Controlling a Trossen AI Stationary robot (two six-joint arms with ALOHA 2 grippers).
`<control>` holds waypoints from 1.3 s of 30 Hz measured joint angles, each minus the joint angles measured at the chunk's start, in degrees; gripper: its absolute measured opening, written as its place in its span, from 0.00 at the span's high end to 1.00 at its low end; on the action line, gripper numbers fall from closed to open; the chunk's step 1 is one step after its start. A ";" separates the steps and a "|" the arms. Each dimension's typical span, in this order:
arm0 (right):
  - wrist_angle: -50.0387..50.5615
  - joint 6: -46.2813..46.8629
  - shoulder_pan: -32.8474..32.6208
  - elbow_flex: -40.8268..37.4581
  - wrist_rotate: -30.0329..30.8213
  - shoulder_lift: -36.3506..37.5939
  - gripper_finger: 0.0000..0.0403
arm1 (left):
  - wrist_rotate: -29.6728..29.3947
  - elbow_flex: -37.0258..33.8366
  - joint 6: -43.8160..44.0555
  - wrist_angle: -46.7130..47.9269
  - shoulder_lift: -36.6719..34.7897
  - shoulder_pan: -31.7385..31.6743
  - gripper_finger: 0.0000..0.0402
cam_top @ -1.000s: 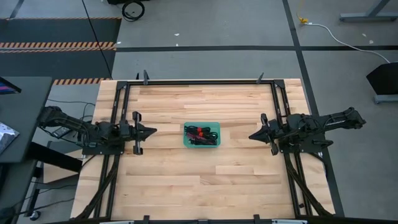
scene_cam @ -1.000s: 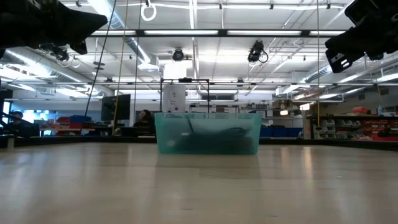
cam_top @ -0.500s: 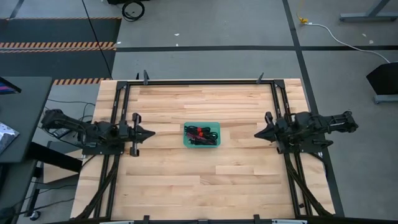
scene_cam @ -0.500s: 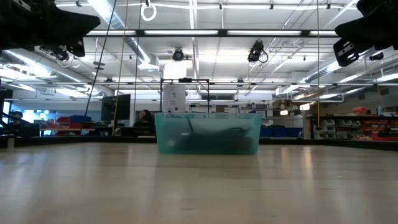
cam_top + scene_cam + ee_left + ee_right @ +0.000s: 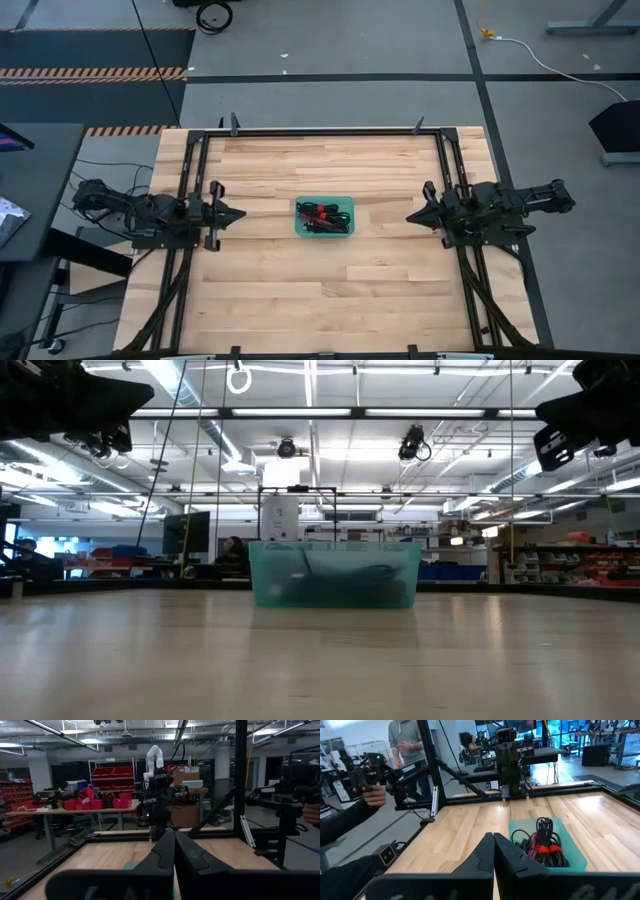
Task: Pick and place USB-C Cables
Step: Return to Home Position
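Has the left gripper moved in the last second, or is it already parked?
Yes. In the high view the left gripper has drawn back slightly, away from the green bin and toward the left edge of the table.

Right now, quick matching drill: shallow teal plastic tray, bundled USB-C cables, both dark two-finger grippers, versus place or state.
1. shallow teal plastic tray
2. bundled black and magenta USB-C cables
3. dark left gripper
4. dark right gripper

a. shut, right side
b. centre of the light wooden table
c. shut, left side
d. inside the tray

Pairs: 1-b, 2-d, 3-c, 4-a
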State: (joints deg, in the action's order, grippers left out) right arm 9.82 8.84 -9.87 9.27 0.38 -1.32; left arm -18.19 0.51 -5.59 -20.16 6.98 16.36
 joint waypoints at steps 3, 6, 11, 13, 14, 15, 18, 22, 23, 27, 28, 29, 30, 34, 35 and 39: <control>-3.26 -0.04 0.01 -2.26 0.00 0.00 0.99 | -0.07 0.00 0.07 -0.01 0.01 0.00 0.97; -3.80 -0.40 0.58 -2.79 -0.02 0.00 0.99 | -0.17 0.00 0.38 -0.03 0.03 0.00 0.95; -3.79 -1.17 1.66 -2.79 -0.69 0.01 0.99 | -0.18 0.00 0.37 -0.11 0.03 0.00 0.94; -3.76 -1.43 1.89 -2.79 -1.96 0.00 0.99 | -0.18 0.00 0.36 -0.12 0.03 0.00 0.94; -3.77 -1.47 1.92 -2.79 -2.40 0.00 0.99 | -0.18 0.00 0.22 -0.12 0.03 -0.05 0.94; -3.90 -1.53 1.92 -2.88 -2.73 0.00 0.99 | -0.18 0.00 0.11 -0.12 0.03 -0.07 0.94; -5.17 -1.53 2.04 -4.40 -2.99 0.02 0.99 | -0.18 0.00 0.13 -0.12 0.03 -0.07 0.95; -7.46 -1.12 2.99 -6.84 -3.04 0.00 0.99 | -0.18 0.00 0.16 -0.12 0.03 -0.07 0.96; -8.03 -0.98 3.30 -7.16 -3.05 0.01 0.99 | -0.18 0.00 0.16 -0.12 0.03 -0.07 0.96; -9.95 -1.05 4.15 -8.00 -4.05 0.00 0.99 | -0.18 0.00 0.27 -0.12 0.05 -0.07 0.96; -11.04 -1.26 4.37 -8.42 -4.53 0.00 0.99 | -0.18 -0.02 0.27 -0.13 0.05 -0.07 0.96; -12.03 -1.44 4.59 -8.89 -4.77 0.02 0.99 | -0.18 -0.02 0.27 -0.14 0.05 -0.07 0.96; -12.05 -1.71 4.89 -8.91 -4.85 -0.04 0.99 | -0.20 -0.02 0.28 -0.13 0.05 -0.07 0.96; -12.28 -1.97 6.40 -8.91 -4.46 -0.15 0.99 | -1.54 -0.02 0.31 -0.12 0.05 -0.07 0.96; -12.30 -1.95 6.88 -8.91 -4.19 -0.15 0.99 | -2.35 -0.02 0.32 -0.12 0.05 -0.07 0.96; -12.24 -2.45 8.05 -8.91 -5.61 -0.15 0.99 | -2.98 -0.02 0.37 -0.11 0.07 -0.07 0.96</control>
State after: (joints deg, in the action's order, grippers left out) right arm -2.42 6.39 -1.81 0.36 -5.23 -1.48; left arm -21.17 0.49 -5.21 -20.26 7.05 16.29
